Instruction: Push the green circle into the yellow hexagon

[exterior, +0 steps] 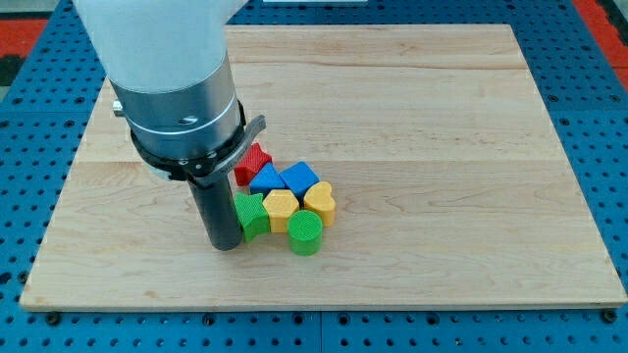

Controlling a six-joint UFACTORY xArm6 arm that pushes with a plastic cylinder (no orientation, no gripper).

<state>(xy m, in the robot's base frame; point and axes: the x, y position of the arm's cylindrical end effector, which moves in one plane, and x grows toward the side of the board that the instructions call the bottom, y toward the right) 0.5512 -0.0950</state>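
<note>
Approach step under way, push not yet begun.
Tip resting on table, just left of green star.
Green circle sitting just below-right of yellow hexagon, apparently touching.
No fingers on rod.
Next: rounding circle's bottom-right, pushing up-left.

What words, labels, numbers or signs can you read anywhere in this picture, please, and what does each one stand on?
None: no readable text in this view.
The wooden board is bare wood grain.
The green circle, yellow hexagon and the other blocks show only ribbed surfaces, no marks.
The arm's grey housing and the rod down to my tip carry no label.
</note>
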